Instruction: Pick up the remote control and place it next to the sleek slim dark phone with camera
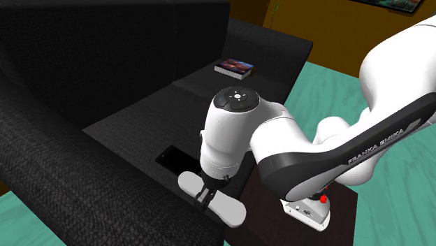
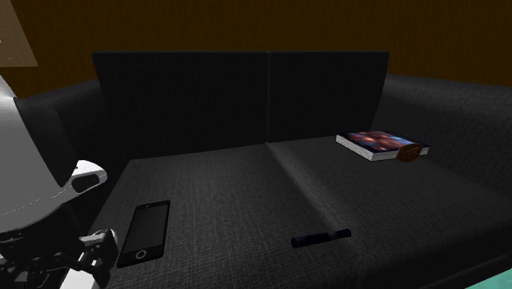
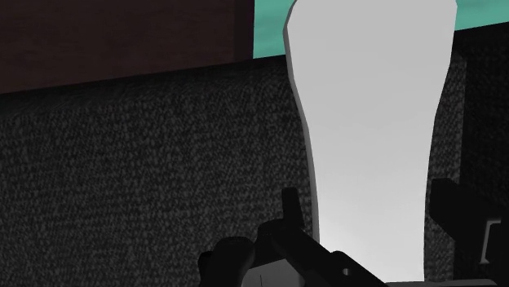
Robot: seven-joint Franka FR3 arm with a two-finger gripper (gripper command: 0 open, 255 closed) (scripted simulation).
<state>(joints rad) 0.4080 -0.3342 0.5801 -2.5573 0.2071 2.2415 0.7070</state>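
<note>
The remote control [image 1: 222, 204] is a plain white, long slab with wider ends. It sits at the front edge of the black sofa seat [image 1: 140, 126], and one end reaches past that edge. My gripper [image 1: 205, 195] comes straight down on its narrow middle. In the wrist view the black fingers [image 3: 290, 210] stand open on both sides of the remote control [image 3: 371, 122], not shut on it. I cannot tell whether it touches the cushion. The slim dark phone [image 1: 172, 158] lies flat on the seat just beyond the remote control. The phone [image 2: 145, 232] lies beside my gripper [image 2: 96, 250].
A book with a colourful cover [image 1: 234, 67] lies at the far end of the seat, with a small brown object [image 2: 409, 153] against it. A short dark bar [image 2: 321, 238] lies near the seat's front edge. The sofa back [image 2: 238, 98] rises behind. The floor [image 1: 391, 196] is teal.
</note>
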